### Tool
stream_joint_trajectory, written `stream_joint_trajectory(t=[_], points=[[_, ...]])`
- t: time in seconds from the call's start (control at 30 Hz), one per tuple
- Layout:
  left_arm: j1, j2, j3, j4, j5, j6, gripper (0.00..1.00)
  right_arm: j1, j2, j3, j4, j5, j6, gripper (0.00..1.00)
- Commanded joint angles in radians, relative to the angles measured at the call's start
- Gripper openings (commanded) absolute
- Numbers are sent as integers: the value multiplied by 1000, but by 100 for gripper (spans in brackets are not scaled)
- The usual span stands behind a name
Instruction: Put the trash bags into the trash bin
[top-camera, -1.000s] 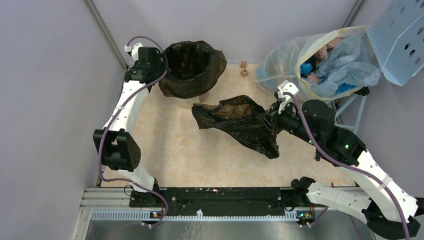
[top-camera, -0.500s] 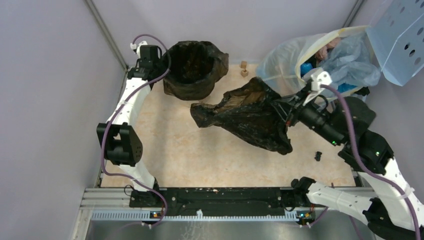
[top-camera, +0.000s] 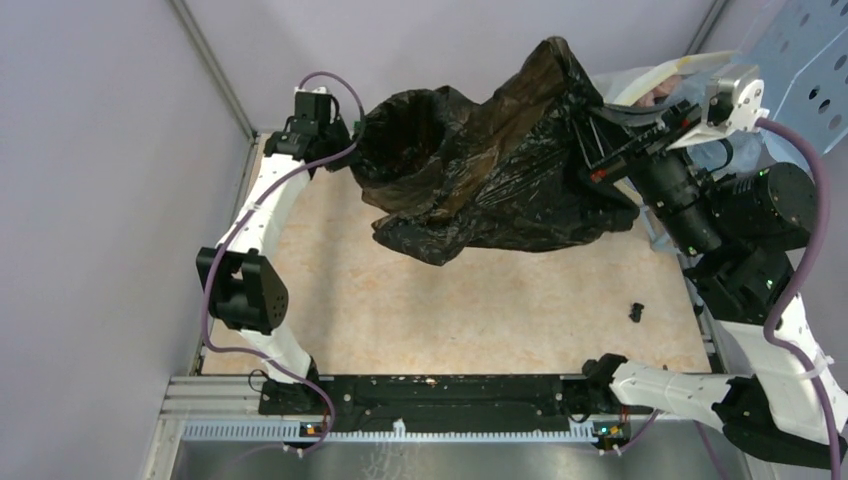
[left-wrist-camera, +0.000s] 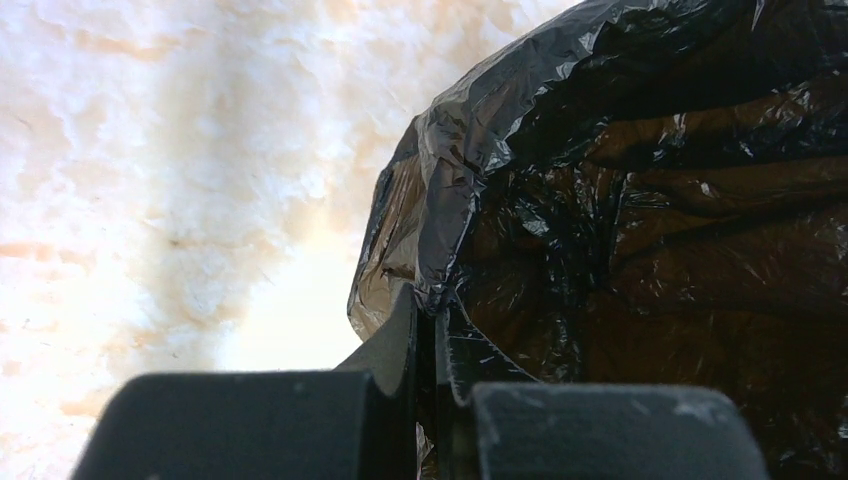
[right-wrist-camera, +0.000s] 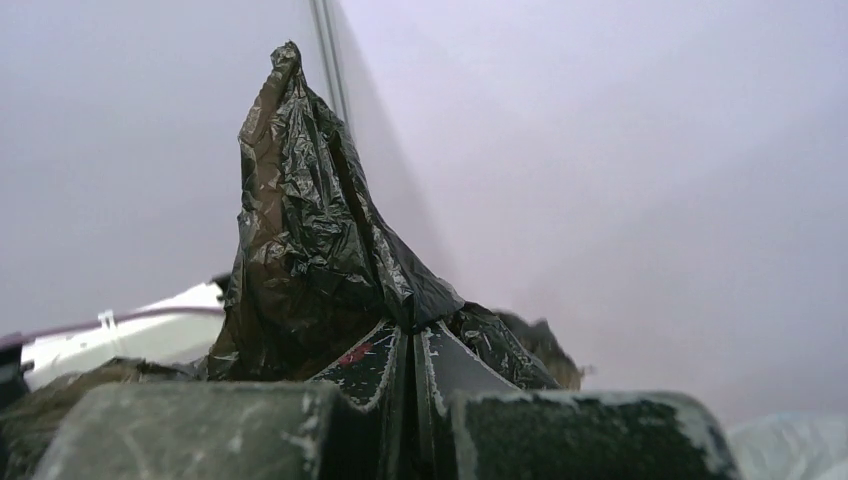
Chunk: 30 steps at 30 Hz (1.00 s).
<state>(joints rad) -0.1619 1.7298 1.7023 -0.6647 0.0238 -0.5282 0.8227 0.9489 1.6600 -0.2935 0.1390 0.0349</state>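
Black bag (top-camera: 520, 170), clamped in the right gripper (right-wrist-camera: 412, 340), drapes left to the bin (top-camera: 372, 165), whose liner (left-wrist-camera: 450, 200) the left gripper (left-wrist-camera: 432, 330) pinches.

We are finding no readable text, label, brand, number or sign on anything in these views.

— What did the arms look like?
— The left arm (top-camera: 262, 205) and right arm (top-camera: 790, 330) had white link shells and bulky, rounded black joint housings (top-camera: 243, 292).
— Cables?
— A purple cable (top-camera: 330, 80) looped along each. A small green light (top-camera: 765, 172) glowed on the right one.
— And the right gripper (right-wrist-camera: 410, 335)?
— Black fingers (right-wrist-camera: 365, 365), scuffed and flecked with red.
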Motion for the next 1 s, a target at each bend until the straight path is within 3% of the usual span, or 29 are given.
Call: stream_joint_trajectory(t=[0.0, 0.37, 0.53, 0.97], points=[[-33, -94, 71, -9, 120, 34, 0, 10, 67, 65, 206, -10, -2, 0], [-264, -151, 31, -83, -45, 62, 1, 10, 249, 122, 412, -102, 164, 0], [-311, -197, -42, -64, -123, 55, 7, 10, 273, 77, 467, -127, 253, 0], [-320, -283, -219, 7, -82, 40, 43, 9, 251, -212, 650, -154, 488, 0]])
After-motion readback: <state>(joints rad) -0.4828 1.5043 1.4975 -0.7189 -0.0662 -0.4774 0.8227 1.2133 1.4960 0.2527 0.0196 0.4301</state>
